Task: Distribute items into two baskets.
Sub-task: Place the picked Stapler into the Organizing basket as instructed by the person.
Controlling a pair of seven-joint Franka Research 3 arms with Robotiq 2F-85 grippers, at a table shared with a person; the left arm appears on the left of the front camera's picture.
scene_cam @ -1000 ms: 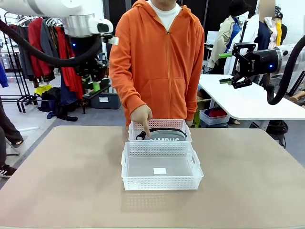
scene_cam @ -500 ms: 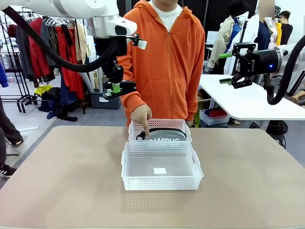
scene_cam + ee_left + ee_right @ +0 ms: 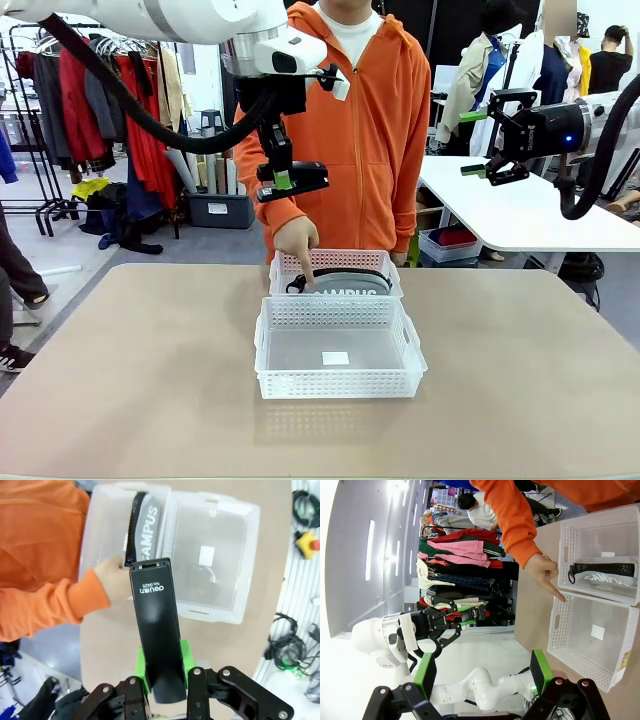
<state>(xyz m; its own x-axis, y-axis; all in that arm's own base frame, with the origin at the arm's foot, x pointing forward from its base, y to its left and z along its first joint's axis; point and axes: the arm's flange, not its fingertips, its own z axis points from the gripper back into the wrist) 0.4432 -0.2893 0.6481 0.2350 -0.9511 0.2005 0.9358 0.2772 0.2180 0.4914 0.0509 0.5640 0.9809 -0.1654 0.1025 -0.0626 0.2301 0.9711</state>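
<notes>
**Two baskets on the table, stapler held aloft, pouch in the far basket**

Two white lattice baskets sit one behind the other at the middle of the tan table (image 3: 130, 350), their long walls touching. We find the near basket (image 3: 338, 383) holding only a small white label on its floor. Directly behind it, the far basket (image 3: 336, 262) contains the grey pouch (image 3: 345, 284), which lies flat with its white "CAMPUS" lettering facing up and its black strap along the far edge. We note the person's hand (image 3: 297, 243) at the left end of the far basket, index finger pointing down at the wall where the two baskets meet.

Above that hand, the left gripper (image 3: 283, 181) hangs well clear of the table, roughly over the left end of the far basket. Its jaws are clamped on the black stapler (image 3: 295, 181), which lies roughly level, its free end toward the robot's right. From the left wrist camera we see the stapler (image 3: 156, 625) running straight out from between the green pads, white print on its far end, with both baskets below it.

Farther back on the robot's right, the right gripper (image 3: 485, 142) is raised high beside a white table (image 3: 520, 215), well apart from the baskets. Its jaws stand spread with nothing between them.
</notes>
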